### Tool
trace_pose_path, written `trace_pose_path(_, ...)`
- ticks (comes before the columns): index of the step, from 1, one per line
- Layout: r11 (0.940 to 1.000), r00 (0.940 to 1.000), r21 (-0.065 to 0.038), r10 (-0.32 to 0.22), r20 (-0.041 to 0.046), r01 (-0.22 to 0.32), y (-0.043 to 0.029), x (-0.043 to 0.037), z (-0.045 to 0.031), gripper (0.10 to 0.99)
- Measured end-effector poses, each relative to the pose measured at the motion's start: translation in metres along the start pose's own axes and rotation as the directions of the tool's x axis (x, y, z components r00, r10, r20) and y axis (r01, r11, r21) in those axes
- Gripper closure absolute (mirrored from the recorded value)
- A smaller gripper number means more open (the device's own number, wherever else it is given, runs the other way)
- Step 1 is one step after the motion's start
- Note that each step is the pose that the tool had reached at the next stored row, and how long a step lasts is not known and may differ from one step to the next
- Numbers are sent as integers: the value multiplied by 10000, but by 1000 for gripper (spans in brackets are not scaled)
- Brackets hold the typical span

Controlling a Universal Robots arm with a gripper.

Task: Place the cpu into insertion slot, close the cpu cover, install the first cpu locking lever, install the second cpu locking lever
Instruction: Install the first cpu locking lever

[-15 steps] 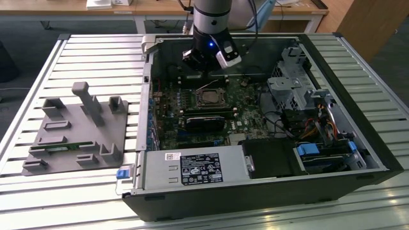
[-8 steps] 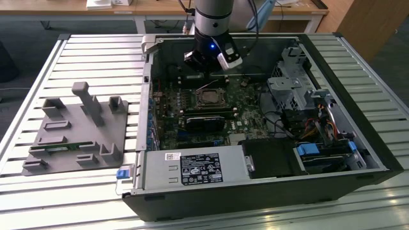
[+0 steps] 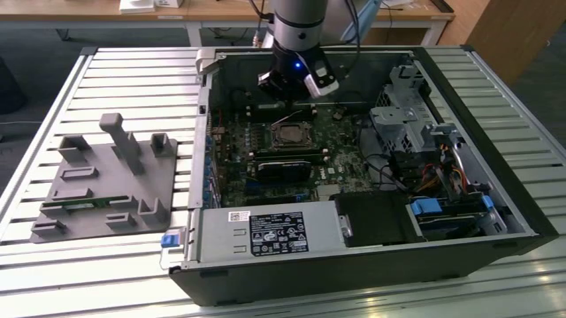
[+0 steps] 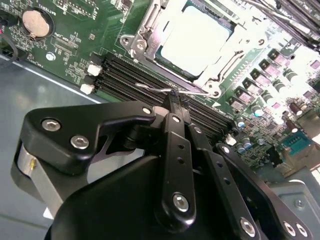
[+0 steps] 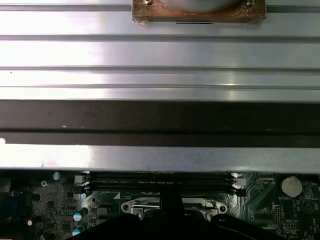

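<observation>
Cpu (image 4: 195, 40) lies under the shut cover (image 4: 142, 42); closed fingers (image 4: 175, 127) touch the wire lever (image 4: 150, 87) at the slot's (image 3: 290, 134) far edge, over memory slots (image 4: 130, 75), with the case wall (image 3: 238, 69) close behind.

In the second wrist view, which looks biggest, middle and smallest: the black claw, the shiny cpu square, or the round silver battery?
1. The claw looks biggest, but it sits right by the camera, so that may fool you.
2. The cpu comes next.
3. The round battery looks smallest.
</observation>
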State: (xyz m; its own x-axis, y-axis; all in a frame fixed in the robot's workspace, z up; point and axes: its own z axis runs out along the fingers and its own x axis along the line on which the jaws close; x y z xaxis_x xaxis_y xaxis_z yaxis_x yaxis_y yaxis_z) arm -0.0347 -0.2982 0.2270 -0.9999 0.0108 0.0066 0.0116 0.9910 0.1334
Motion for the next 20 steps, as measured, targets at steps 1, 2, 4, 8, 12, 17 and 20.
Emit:
trace_pose_path(1, 10000, 10000, 1, 0, 0, 0, 0, -7, 3, 980)
trace_pose_path(2, 10000, 10000, 1, 0, 0, 0, 0, -14, 7, 980)
trace_pose_path(4, 10000, 10000, -1, 0, 0, 0, -1, -28, 15, 980)
trace_pose_path(8, 10000, 10000, 0, 0, -1, 0, -2, -49, 34, 980)
trace_pose_path(12, 10000, 10000, 0, 0, 0, 0, -3, -73, 53, 980)
trace_pose_path(17, 10000, 10000, 0, 1, 0, -1, -6, -116, 81, 980)
trace_pose_path(20, 10000, 10000, 0, 0, 0, 0, -9, -146, 106, 980)
